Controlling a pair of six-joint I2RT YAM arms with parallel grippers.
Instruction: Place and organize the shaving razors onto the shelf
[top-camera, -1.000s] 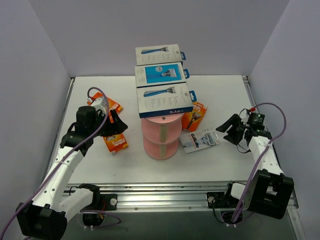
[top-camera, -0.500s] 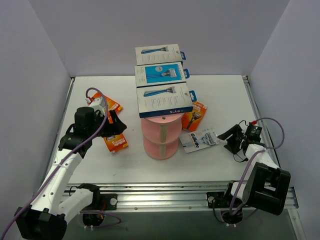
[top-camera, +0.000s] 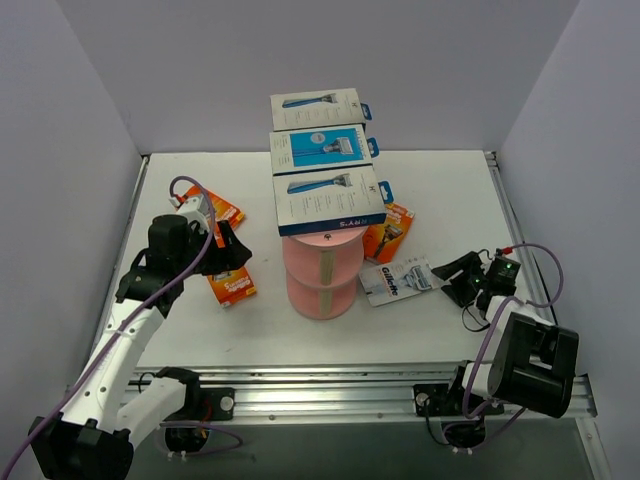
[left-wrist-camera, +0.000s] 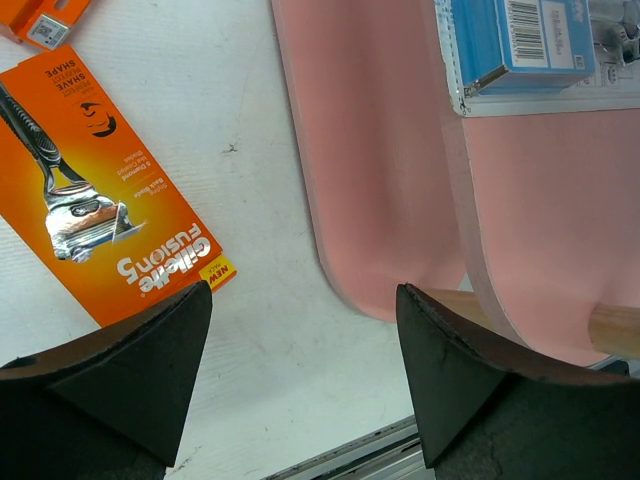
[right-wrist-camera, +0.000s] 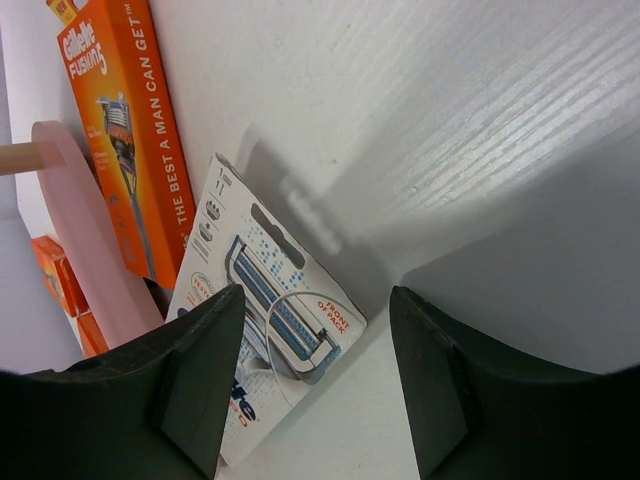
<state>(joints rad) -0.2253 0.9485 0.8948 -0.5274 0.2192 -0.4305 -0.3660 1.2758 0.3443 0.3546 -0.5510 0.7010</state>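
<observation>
The right gripper (top-camera: 453, 277) has sunk low beside the clear blister pack (top-camera: 398, 279), jaws spread and empty like the left gripper (top-camera: 229, 250), so that pickup seems next.

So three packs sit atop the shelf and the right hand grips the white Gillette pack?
No: the right hand is open and empty, the white Gillette pack lying on the table before it, per the right wrist view. Three packs do sit atop the shelf.

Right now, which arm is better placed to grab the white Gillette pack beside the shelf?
Right: the right gripper, open, faces the white Gillette pack close by; the left gripper is beyond the shelf.
</observation>
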